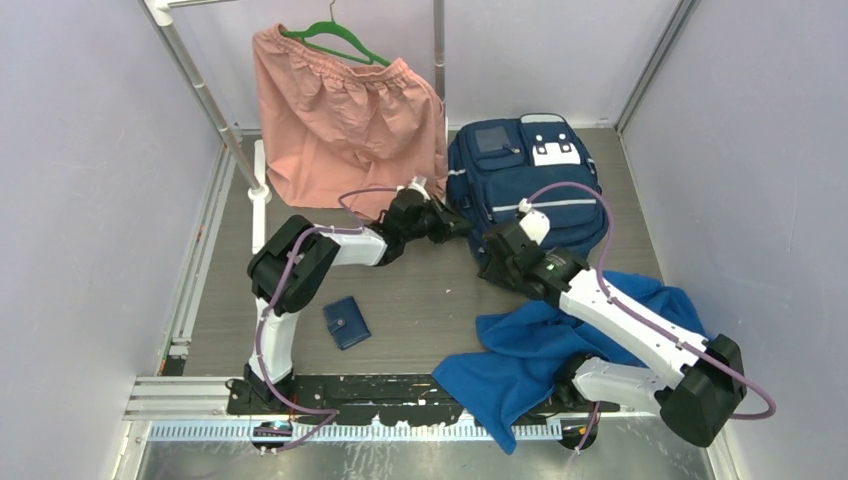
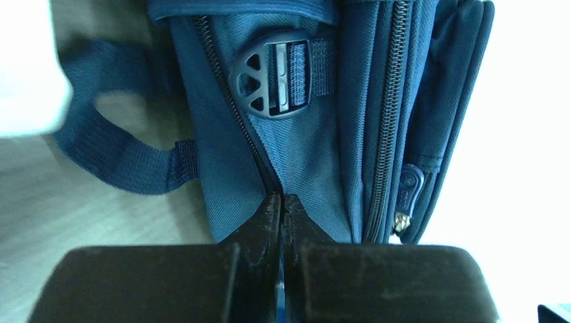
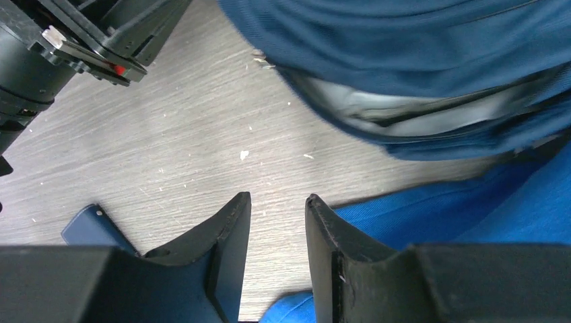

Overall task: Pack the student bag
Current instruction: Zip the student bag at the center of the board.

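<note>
Far side of the table [image 1: 420, 300], at 11 o'clock: pink shorts [image 1: 340, 120] hang from a green hanger [image 1: 335, 40]. At 7 o'clock a small wallet [image 1: 346, 322] lies flat, well apart from everything else.

Your left gripper [image 1: 462, 228] reaches toward 3 o'clock and meets the bag [image 1: 520, 175] at its 8 o'clock corner. In the left wrist view the left gripper [image 2: 283, 202] has its fingers pressed together, tips against the bag's side right on a zip [image 2: 232, 101]. You cannot tell whether a zip tab is pinched between them. A buckle [image 2: 273, 81] sits just beyond the tips at 12 o'clock, and a strap [image 2: 114, 148] loops out on the wood toward 9 o'clock.

The bag lies front panel up at 1 o'clock on the table, just right of the shorts' hem.

Your right gripper [image 1: 490, 262] sits at the bag's 6 o'clock edge. In the right wrist view the right gripper [image 3: 277, 202] has its fingers apart over bare wood, nothing between them. The bag [image 3: 404, 40] bulges at its 1 o'clock and a corner of the wallet [image 3: 87, 225] shows at its 8 o'clock.

A blue cloth [image 1: 530, 350] lies crumpled at 5 o'clock under the right arm, touching the bag's near edge.
</note>
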You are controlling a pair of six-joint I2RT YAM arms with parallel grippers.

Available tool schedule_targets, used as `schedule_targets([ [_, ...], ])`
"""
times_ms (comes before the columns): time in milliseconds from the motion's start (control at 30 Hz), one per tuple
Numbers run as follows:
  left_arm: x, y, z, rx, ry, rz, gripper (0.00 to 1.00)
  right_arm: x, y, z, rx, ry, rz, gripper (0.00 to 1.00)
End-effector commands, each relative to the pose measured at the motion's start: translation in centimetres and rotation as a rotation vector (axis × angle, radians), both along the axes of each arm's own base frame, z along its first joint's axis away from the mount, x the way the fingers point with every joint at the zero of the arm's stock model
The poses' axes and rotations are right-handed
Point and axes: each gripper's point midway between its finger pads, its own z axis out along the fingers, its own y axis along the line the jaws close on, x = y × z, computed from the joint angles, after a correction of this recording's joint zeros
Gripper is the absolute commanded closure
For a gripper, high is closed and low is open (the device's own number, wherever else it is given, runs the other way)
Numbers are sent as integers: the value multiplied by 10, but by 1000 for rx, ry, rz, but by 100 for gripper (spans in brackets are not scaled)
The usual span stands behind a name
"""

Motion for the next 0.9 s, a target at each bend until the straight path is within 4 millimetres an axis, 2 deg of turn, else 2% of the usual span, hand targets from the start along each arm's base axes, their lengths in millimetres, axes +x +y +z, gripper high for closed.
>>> schedule_targets([
  [0,-55,-24,28,-30,-55,-214,100,9,2,-2,7,-60,-157,59],
  [133,-67,-28,42,-97,-65,-265,100,8,4,-15,-22,-46,-194,53],
  [233,-72,-30,46,-110,-67,-287,100,9,-2,-27,-36,-50,-248,52],
  [400,-71,-31,47,-124,-67,-285,100,14,-17,-36,-107,-83,-310,52],
  [700,-74,-37,45,-164,-36,-312,100,36,-5,-54,-138,-109,-329,54],
  [867,-75,-37,45,-157,-32,-322,100,44,-14,-59,-174,-157,-382,58],
])
